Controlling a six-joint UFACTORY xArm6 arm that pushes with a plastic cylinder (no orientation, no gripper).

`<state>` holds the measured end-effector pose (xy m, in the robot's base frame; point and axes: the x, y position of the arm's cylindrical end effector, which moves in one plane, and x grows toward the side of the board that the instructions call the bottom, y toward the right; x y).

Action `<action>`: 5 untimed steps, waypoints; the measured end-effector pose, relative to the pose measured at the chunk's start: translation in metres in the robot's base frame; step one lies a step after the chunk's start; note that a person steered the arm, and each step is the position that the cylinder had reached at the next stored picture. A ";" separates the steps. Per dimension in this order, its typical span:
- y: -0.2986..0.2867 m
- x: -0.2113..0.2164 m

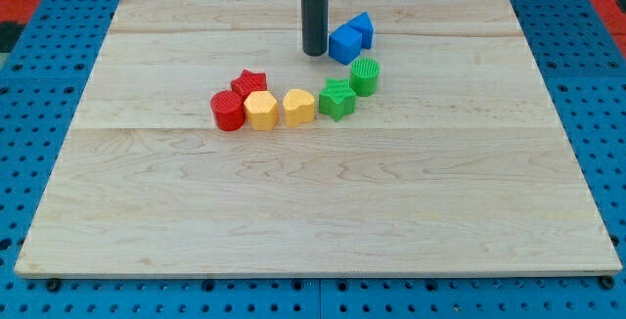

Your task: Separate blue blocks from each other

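Observation:
Two blue blocks touch each other at the view's upper middle: a blue cube (344, 44) in front and a blue angular block (362, 28) behind it to the right. My tip (314, 54) stands just left of the blue cube, close to its left face or touching it. The rod rises straight to the view's top.
Below the blue blocks an arc of blocks runs leftward: a green cylinder (365, 76), a green star (337, 98), a yellow block (298, 107), a yellow hexagon (260, 110), a red cylinder (228, 111) and a red star (249, 83). The wooden board (313, 221) lies on a blue pegboard.

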<state>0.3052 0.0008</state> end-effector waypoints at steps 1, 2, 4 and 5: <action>0.060 -0.006; 0.121 -0.026; 0.131 -0.045; 0.122 -0.045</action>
<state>0.2600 0.1229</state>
